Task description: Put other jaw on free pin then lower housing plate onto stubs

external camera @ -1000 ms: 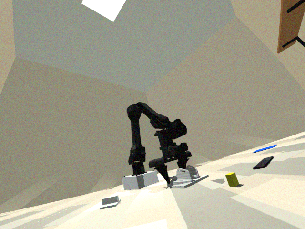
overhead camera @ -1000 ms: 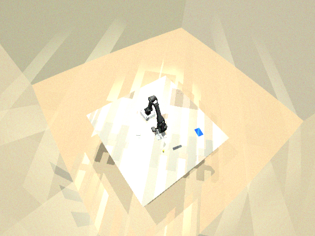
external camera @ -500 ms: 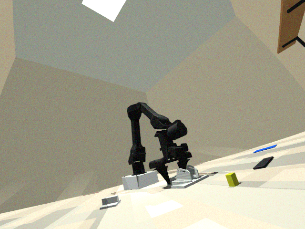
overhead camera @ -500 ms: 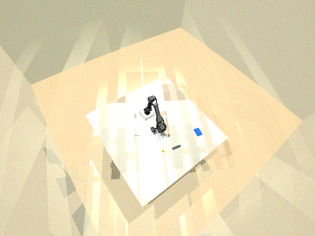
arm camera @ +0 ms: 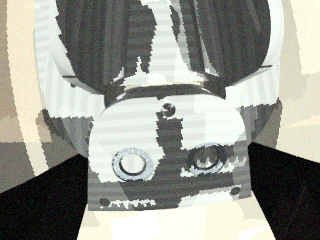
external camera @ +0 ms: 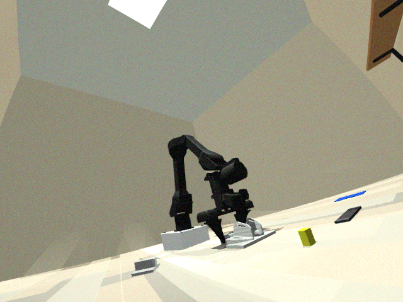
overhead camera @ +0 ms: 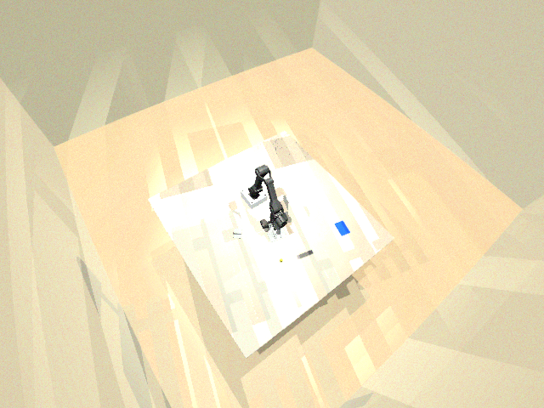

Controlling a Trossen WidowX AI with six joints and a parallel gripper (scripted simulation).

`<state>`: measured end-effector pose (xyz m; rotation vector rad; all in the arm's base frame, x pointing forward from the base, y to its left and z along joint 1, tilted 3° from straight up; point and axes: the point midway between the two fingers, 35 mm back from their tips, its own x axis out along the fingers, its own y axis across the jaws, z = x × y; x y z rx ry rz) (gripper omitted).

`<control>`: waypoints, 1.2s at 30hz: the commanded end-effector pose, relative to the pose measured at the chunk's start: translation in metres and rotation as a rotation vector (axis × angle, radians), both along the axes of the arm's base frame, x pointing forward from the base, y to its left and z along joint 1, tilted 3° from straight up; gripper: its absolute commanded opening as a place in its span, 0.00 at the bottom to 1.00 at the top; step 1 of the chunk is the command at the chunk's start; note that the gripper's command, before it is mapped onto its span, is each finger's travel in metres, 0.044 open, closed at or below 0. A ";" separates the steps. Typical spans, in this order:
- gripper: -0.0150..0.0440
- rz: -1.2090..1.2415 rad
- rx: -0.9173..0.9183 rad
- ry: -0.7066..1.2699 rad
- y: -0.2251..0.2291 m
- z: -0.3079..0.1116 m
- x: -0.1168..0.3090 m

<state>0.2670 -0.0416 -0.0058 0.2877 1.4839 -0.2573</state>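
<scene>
My gripper (overhead camera: 274, 232) (external camera: 232, 232) (arm camera: 167, 155) points down, its black fingers on both sides of the pale housing plate (arm camera: 170, 192) and shut on it. The plate fills the gap between them and shows two round ring-edged holes side by side; the right one has something dark and light inside. Whether the plate sits fully level on the stubs cannot be told. Beyond it two curved jaw shapes show, one on the left (arm camera: 82, 45) and one on the right (arm camera: 240, 45). The pale base (external camera: 244, 244) lies under the gripper, with raised white parts on it. Pins and gear teeth are hidden.
A small grey angled part (overhead camera: 237, 235) (external camera: 145, 265) lies left of the arm. A yellow block (overhead camera: 280, 260) (external camera: 306, 236), a dark flat bar (overhead camera: 304, 254) (external camera: 348, 214) and a blue flat piece (overhead camera: 342, 228) (external camera: 350, 196) lie in front and to the right.
</scene>
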 end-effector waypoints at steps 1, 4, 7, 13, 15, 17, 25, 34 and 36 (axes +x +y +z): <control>0.85 -0.004 -0.002 0.000 0.000 -0.001 0.000; 0.85 -0.004 -0.002 0.000 0.000 -0.001 0.000; 0.85 -0.004 -0.002 0.000 0.000 -0.001 0.000; 1.00 0.000 0.000 0.000 0.000 0.000 0.000; 1.00 0.000 0.000 0.000 0.000 0.000 0.000; 1.00 0.000 0.000 0.000 0.000 0.000 0.000; 1.00 0.000 0.000 0.000 0.000 0.002 0.000; 1.00 -0.004 -0.002 0.000 0.000 0.076 -0.007; 1.00 -0.004 -0.002 0.000 0.000 0.076 -0.007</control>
